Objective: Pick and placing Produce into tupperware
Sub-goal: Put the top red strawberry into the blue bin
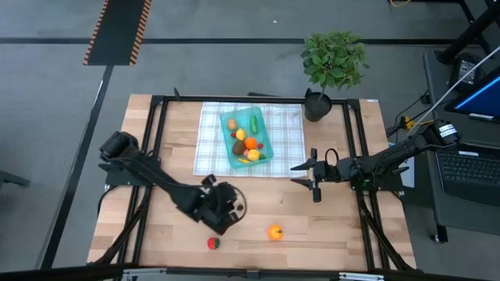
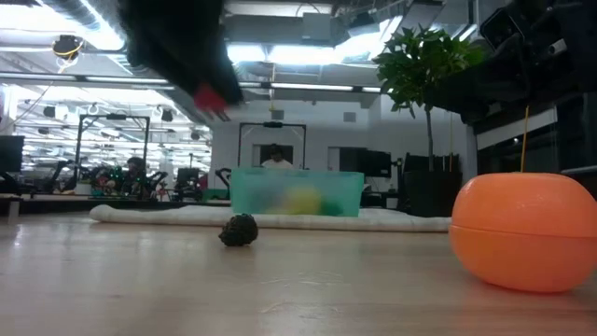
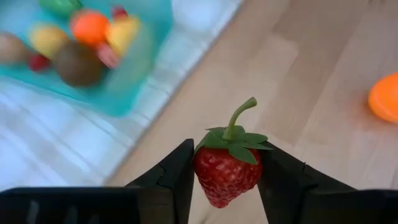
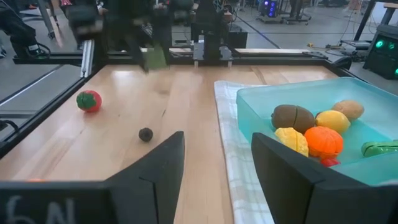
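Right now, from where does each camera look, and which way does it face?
High: above, straight down on the table, left arm and right arm.
Low: tabletop height, level past the orange to the tupperware; left arm overhead.
Left wrist: behind the left gripper, shut on the strawberry.
Right wrist: behind the open right gripper, facing the tupperware.
Shared: both wrist views show the tupperware.

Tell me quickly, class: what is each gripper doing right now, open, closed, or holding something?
Left gripper: closed on a strawberry.
Right gripper: open, holding nothing, beside the tupperware.
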Action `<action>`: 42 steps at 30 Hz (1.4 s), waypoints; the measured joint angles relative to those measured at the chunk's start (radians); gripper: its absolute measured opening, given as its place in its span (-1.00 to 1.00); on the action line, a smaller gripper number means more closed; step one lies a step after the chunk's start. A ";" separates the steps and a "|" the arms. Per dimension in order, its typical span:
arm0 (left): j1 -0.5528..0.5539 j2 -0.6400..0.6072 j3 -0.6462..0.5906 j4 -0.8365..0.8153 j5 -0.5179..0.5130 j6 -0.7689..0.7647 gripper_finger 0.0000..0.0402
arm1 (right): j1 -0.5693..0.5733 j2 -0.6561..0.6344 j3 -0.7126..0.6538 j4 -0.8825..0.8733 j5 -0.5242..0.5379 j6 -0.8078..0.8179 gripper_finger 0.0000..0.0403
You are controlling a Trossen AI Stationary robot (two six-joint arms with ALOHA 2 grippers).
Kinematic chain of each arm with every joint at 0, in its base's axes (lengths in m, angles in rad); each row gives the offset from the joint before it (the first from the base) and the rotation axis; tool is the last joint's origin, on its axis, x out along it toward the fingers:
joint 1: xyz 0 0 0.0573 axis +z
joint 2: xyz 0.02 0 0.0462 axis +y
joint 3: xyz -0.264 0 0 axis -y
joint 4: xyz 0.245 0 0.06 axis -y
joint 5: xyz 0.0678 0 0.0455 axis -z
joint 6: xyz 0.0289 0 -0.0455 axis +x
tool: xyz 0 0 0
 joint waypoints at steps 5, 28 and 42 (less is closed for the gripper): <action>-0.078 -0.096 -0.032 -0.043 -0.132 -0.023 -0.34 | 0.000 0.000 0.000 -0.001 0.000 0.000 -0.06; -0.076 -0.429 -0.744 1.086 -0.074 0.444 -0.34 | 0.000 0.000 0.000 -0.002 0.000 0.000 -0.06; 0.084 -0.434 -0.933 1.544 0.245 0.663 -0.34 | 0.000 0.000 0.000 -0.010 0.000 -0.003 -0.06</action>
